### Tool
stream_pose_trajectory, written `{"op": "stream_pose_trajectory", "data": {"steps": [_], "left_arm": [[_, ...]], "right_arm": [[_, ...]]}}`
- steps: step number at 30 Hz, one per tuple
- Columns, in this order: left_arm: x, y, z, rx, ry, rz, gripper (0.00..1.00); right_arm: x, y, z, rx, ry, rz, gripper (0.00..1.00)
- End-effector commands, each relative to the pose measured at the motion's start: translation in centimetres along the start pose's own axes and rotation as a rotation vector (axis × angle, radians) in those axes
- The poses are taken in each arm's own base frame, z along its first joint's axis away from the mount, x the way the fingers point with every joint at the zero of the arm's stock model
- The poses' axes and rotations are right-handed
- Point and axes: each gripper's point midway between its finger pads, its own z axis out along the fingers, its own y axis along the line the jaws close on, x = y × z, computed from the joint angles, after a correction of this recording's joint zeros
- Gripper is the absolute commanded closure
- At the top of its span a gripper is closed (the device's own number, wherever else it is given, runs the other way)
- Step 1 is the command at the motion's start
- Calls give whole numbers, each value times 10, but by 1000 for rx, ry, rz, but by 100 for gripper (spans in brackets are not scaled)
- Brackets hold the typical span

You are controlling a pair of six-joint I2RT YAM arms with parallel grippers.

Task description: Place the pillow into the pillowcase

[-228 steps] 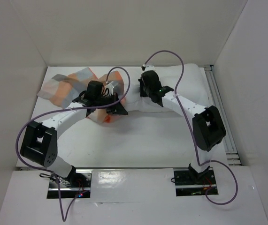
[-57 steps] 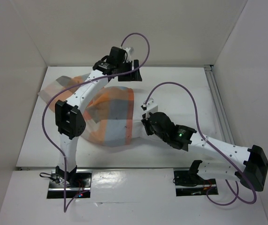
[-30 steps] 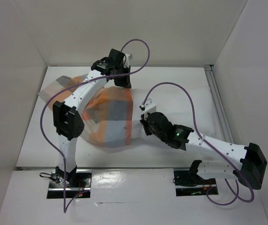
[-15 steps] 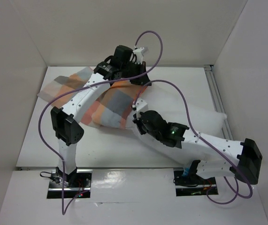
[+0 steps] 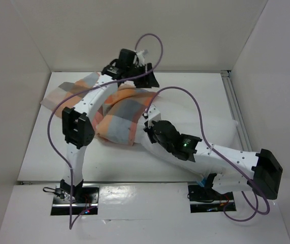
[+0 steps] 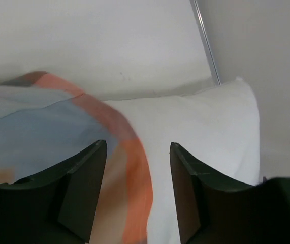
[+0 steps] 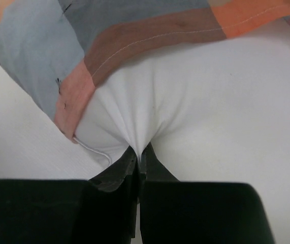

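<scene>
Half-sleeved, the pillow (image 7: 211, 101) lies lengthwise across the table (image 5: 114, 162) — left end inside the checked pillowcase (image 5: 119, 114), right end bare — with the right gripper (image 7: 139, 151) pinching its white cloth beside the mouth and the left gripper (image 6: 137, 150) hanging spread-jawed over the far hem.

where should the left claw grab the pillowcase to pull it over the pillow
Pinch the orange hem of the pillowcase, where it lies over the white pillow, coming from above. That thin edge already runs under the open left claw, between its jaws, so lowering and closing should catch it.
</scene>
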Motion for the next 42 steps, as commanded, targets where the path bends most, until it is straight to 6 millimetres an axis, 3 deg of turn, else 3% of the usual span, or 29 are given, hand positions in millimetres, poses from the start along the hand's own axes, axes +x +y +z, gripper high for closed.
{"op": "stream_pose_trajectory", "data": {"steps": [1,3,4,6,7,8,9,10,11,12,13,14,17,19,20,22,24,25,28,30,36,42], "left_arm": [[-81,-28,-127,5,-306,122,34],[-82,-9,-160,-86,-356,120,40],[-63,3,-179,-179,-376,124,44],[-33,12,-187,-241,-372,110,57],[8,38,-170,-289,-304,62,58],[24,19,-186,-287,-354,89,58],[46,20,-183,-287,-348,81,58],[86,42,-163,-293,-317,32,58],[102,47,-161,-305,-343,18,54],[117,33,-165,-259,-378,23,49],[131,38,-160,-256,-382,2,35],[152,59,-149,-284,-397,-35,31],[178,80,-130,-329,-385,-43,24],[175,89,-121,-347,-415,-54,22],[179,106,-113,-405,-402,-63,20],[168,128,-112,-456,-426,-92,14],[173,141,-97,-424,-390,-134,14],[155,145,-98,-390,-442,-143,14],[157,159,-88,-343,-429,-206,16],[142,150,-87,-278,-476,-194,19],[128,146,-71,-221,-452,-147,28],[120,156,-68,-277,-455,-137,29]], "right_arm": [[-47,-3,15,-24,-165,88,100],[-48,-5,28,-38,-150,91,100],[-61,-12,35,-57,-164,119,100],[-62,-14,52,-81,-146,135,100],[-65,-23,60,-69,-143,157,100],[-69,-21,72,-80,-130,157,100],[-73,-21,78,-90,-130,159,100],[-74,-26,85,-75,-117,171,100],[-87,-21,88,-103,-136,172,100],[-82,-23,98,-100,-117,182,100],[-84,-25,101,-100,-118,185,100],[-89,-29,102,-111,-127,204,100],[-90,-39,109,-122,-119,244,100],[-99,-42,108,-127,-131,259,100],[-99,-48,109,-128,-131,263,100],[-100,-52,108,-131,-122,277,100],[-102,-55,108,-136,-120,279,100],[-102,-59,108,-127,-121,282,100],[-104,-58,107,-138,-120,282,100],[-104,-56,107,-147,-119,281,100],[-111,-64,106,-139,-129,286,100],[-111,-67,106,-140,-129,288,100]]}}
